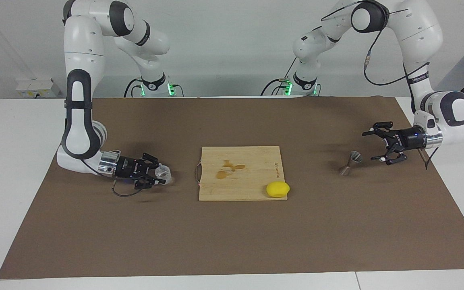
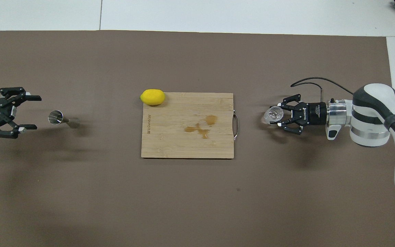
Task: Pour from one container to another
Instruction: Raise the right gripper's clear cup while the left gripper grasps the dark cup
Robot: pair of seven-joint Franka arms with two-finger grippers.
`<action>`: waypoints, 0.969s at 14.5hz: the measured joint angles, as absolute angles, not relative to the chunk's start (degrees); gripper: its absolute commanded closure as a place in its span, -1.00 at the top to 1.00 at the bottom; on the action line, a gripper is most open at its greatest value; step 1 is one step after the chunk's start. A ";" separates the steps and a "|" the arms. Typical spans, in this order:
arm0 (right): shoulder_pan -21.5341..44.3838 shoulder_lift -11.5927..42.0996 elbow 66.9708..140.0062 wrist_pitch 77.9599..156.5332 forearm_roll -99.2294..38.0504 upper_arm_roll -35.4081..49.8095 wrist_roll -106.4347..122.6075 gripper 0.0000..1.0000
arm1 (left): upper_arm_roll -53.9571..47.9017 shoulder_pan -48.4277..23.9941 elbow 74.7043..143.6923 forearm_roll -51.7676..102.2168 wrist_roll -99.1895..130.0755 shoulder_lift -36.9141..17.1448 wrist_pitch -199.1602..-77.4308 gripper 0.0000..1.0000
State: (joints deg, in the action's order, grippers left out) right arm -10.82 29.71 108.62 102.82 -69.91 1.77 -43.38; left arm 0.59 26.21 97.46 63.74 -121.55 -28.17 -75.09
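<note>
The small clear glass cup (image 1: pixel 162 172) (image 2: pixel 273 115) is near the right arm's end of the mat, tipped slightly. My right gripper (image 1: pixel 162 174) (image 2: pixel 272 117) lies low and level, shut on it from the side. The silver hourglass jigger (image 1: pixel 351 162) (image 2: pixel 60 119) stands upright on the mat toward the left arm's end. My left gripper (image 1: pixel 371 146) (image 2: pixel 37 113) hangs level just beside the jigger, on the side toward the mat's end. It is open, holds nothing and does not touch the jigger.
A wooden cutting board (image 1: pixel 252 161) (image 2: pixel 170 137) with brown stains and a metal handle lies mid-table. A yellow lemon (image 1: pixel 278 189) (image 2: pixel 153 96) rests on the board's corner farthest from the robots, toward the left arm's end. A brown mat covers the table.
</note>
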 measured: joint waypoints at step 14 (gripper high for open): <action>-9.91 24.14 106.30 101.46 -69.81 2.12 -52.29 -1.00 | -0.07 28.63 105.05 69.02 -138.95 -32.37 -76.93 1.00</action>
State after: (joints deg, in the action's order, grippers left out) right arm -9.91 24.14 106.30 101.46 -69.81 2.12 -52.29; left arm -0.07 28.63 105.05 69.02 -138.95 -32.37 -76.93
